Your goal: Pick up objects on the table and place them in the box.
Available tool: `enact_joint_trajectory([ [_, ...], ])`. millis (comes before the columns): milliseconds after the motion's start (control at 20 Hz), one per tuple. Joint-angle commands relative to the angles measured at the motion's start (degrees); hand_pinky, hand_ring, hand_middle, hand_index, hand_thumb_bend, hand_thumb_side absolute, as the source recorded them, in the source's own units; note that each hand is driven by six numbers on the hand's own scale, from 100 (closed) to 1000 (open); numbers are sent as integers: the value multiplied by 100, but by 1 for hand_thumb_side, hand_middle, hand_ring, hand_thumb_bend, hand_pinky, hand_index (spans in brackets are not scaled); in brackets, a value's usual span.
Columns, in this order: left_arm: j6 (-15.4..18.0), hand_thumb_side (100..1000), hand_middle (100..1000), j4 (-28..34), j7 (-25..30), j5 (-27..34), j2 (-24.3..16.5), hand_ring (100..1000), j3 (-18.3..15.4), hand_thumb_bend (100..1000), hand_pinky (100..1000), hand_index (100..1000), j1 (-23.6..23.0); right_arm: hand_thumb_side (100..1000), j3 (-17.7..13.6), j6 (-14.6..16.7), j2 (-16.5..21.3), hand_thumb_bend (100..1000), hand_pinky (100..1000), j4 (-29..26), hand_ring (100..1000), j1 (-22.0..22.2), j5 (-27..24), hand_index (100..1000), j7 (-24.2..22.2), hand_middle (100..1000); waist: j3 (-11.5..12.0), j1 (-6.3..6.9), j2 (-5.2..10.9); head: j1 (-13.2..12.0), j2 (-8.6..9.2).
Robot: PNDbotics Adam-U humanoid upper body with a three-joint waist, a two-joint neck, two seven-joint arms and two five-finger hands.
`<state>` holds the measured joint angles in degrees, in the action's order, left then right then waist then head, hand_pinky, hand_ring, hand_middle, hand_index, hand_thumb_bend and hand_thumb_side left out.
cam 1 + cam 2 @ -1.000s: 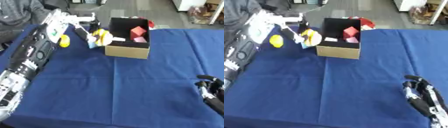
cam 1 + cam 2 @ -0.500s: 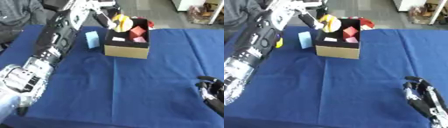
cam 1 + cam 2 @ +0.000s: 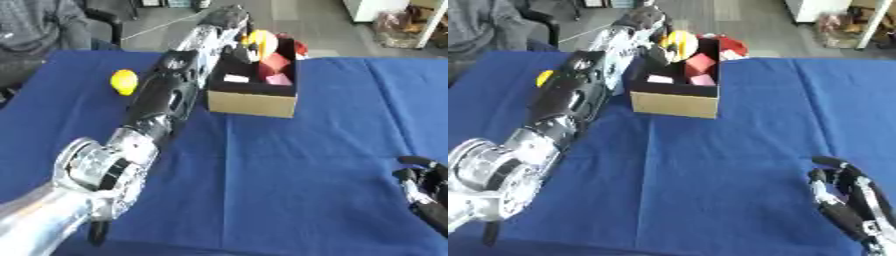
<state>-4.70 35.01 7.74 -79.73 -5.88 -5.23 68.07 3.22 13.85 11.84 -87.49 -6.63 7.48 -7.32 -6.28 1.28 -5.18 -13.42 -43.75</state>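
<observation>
Left eye view. The left arm (image 3: 162,107) extends from the near left corner diagonally to the far centre. The left hand (image 3: 229,19) is above the far left corner of the box (image 3: 254,80). Its fingers curl round one yellow and white object (image 3: 261,42), held over the open box, just right of the hand. The box stands on the blue table (image 3: 306,170) at far centre. Inside it lie one red block and one pink block, close together, and one small white piece (image 3: 236,78) on the dark floor of the box. One red object (image 3: 299,48) lies touching the far right of the box, outside it. One lemon (image 3: 124,81) lies on the table left of the arm, well apart from the box. The right hand (image 3: 427,187) rests at the near right edge, fingers pointing left and relaxed, holding nothing.

Right eye view. The left hand (image 3: 642,21) again grips the yellow and white object (image 3: 679,43) over the box (image 3: 674,84). The arm hides most of the lemon (image 3: 543,76); only a yellow sliver shows. The right hand (image 3: 846,200) shows more fully at the near right, with fingers curved towards the thumb, apart from all objects.
</observation>
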Motion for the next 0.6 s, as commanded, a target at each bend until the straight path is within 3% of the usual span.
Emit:
enact_joint_trajectory([
  [50, -326, 232, 624, -67, -133, -116, -74, 648, -57, 100, 773, 827, 107, 296, 3, 12, 33, 100, 758, -64, 668, -85, -28, 752, -25, 741, 8, -96, 33, 5, 68],
  [100, -360, 234, 651, -103, -97, -133, -83, 667, -50, 100, 780, 844, 103, 296, 4, 13, 32, 100, 758, -64, 668, -86, -27, 752, -28, 741, 12, -96, 34, 6, 69],
  [150, -357, 238, 721, -129, -47, -137, -88, 721, -47, 154, 807, 887, 97, 296, 3, 14, 32, 100, 758, -64, 668, -86, -26, 752, -29, 741, 16, -97, 34, 5, 70],
  [250, -278, 232, 787, -153, 71, -113, -107, 766, -46, 234, 838, 931, 83, 297, -2, 14, 30, 100, 758, -63, 668, -87, -22, 752, -26, 741, 21, -100, 36, 10, 70],
  [300, -231, 225, 806, -144, 112, -95, -123, 779, -47, 214, 848, 941, 79, 305, -4, 15, 30, 100, 758, -62, 668, -87, -19, 752, -25, 741, 22, -102, 36, 13, 71],
  [350, -186, 250, 824, -135, 153, -76, -142, 792, -48, 259, 857, 950, 76, 297, -6, 16, 31, 100, 759, -59, 668, -87, -16, 752, -24, 741, 23, -103, 37, 18, 71],
  [450, -50, 311, 830, -122, 292, 0, -200, 804, -53, 245, 872, 950, 87, 296, -12, 17, 34, 100, 759, -53, 668, -84, -10, 752, -19, 741, 27, -103, 40, 19, 66],
  [600, 375, 300, 820, -84, 683, 265, -400, 812, -76, 230, 885, 947, 163, 297, -25, 19, 44, 100, 759, -45, 668, -77, 1, 752, -10, 741, 31, -92, 49, 36, 52],
])
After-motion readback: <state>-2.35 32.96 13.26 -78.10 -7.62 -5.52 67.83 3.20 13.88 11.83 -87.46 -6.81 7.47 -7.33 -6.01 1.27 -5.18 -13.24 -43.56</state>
